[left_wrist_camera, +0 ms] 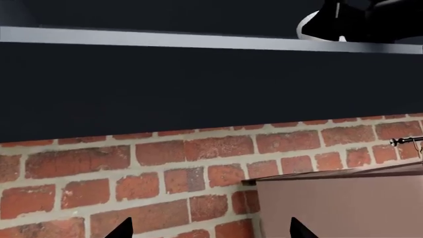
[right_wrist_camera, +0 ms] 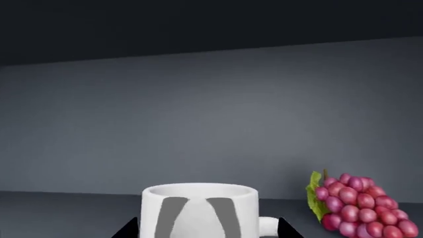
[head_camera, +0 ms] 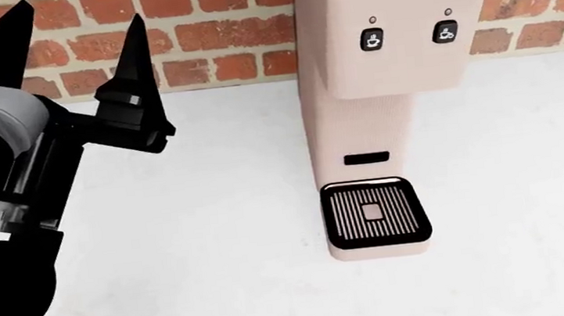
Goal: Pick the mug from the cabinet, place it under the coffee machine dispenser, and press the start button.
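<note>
One mug (right_wrist_camera: 198, 210), white, inside the dark cabinet (right_wrist_camera: 211, 114), flanked by the right gripper's (right_wrist_camera: 208, 229) spread fingertips; grapes (right_wrist_camera: 353, 208) just beside. Left gripper (head_camera: 76, 46) spread, idle, clear of the coffee machine (head_camera: 386, 45). Risks, judged: handle fouling a finger on closing, or the grapes getting knocked.

Brick wall (head_camera: 215, 23) runs along the counter's (head_camera: 204, 213) back edge; white countertop. Dark cabinet (left_wrist_camera: 198, 89) hangs above the wall. Inside it, grey interior, a bunch of red grapes (right_wrist_camera: 357, 210) sits on the shelf floor.
</note>
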